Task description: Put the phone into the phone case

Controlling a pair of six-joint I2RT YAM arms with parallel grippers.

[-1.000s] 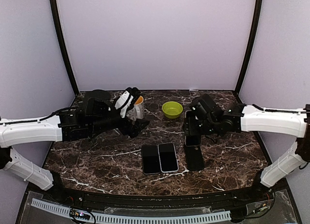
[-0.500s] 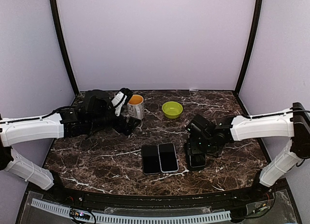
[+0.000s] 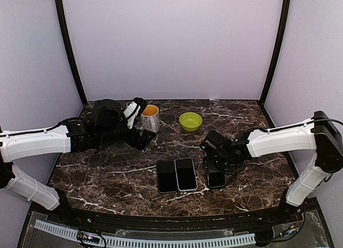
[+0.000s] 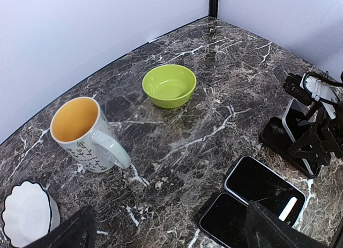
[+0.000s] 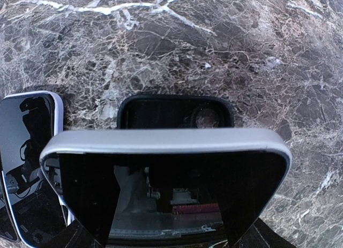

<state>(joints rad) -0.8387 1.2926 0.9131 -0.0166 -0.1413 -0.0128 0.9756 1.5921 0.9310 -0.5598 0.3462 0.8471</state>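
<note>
My right gripper (image 3: 217, 161) is shut on a phone (image 5: 166, 142) with a silver rim and a dark glossy screen, held across its width. The phone stands steeply tilted in the left wrist view (image 4: 293, 121), its lower end down at the black phone case (image 5: 174, 111). That case lies open side up on the marble right of centre (image 3: 217, 180). I cannot tell whether phone and case touch. My left gripper (image 3: 138, 132) hovers open at the back left beside the mug, its fingers (image 4: 80, 232) wide apart over bare marble.
Two more phones lie side by side at the centre front, one dark-edged (image 3: 166, 176) and one light-edged (image 3: 186, 174), just left of the case. At the back stand a white mug with an orange inside (image 3: 150, 118), a green bowl (image 3: 190, 121) and a small white fluted dish (image 4: 27, 213).
My right gripper has come down and forward with the phone, from above the back of the case to low over it. The left arm drew back a little, then stayed.
</note>
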